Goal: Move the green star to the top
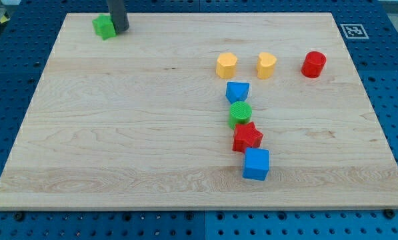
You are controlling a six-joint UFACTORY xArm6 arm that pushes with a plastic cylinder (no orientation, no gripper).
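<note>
Rod [118,15] cropped (the view's top)

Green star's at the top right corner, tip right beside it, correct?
Not quite. The camera view shows the green star at the board's top left corner, not the top right. The rest holds: my tip is right beside it, on its right in the view.

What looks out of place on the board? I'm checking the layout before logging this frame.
Nothing is damaged or tipped. The green star sits alone at the view's top left corner of the board, my tip at its right side. The other blocks cluster right of centre.
</note>
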